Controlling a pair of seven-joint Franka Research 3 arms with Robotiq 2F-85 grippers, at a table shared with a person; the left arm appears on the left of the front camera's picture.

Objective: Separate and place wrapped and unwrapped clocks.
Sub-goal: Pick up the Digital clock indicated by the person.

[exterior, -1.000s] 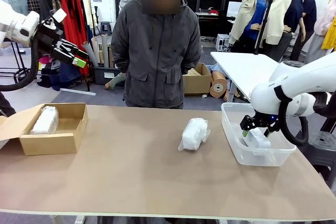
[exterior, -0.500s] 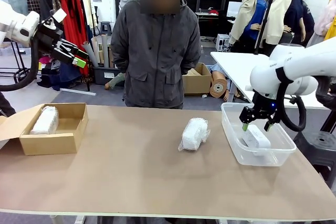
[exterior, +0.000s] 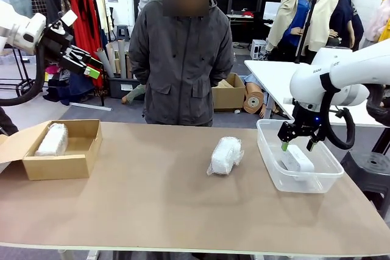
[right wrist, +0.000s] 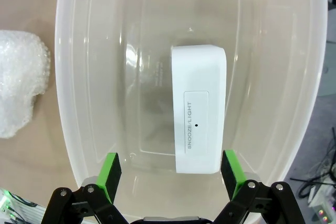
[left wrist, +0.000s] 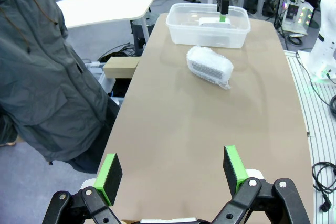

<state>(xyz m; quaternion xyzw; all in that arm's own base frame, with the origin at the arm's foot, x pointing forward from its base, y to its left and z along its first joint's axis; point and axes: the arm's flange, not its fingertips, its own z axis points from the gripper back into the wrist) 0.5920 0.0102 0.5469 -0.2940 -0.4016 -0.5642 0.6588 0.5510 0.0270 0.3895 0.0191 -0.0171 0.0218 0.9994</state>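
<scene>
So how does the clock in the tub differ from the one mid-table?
The tub clock is bare and smooth; the mid-table clock is wrapped in crinkly plastic. The tub clock lies inside the clear tub; the mid-table clock lies on the open table. Both are white.

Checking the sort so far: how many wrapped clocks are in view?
2. One wrapped clock lies in the cardboard box at the robot's left; the second wrapped clock lies on the table, apart from the clear tub. None seems hidden.

Bare tabletop (exterior: 152,205) around wrapped clock (exterior: 226,154)
</scene>
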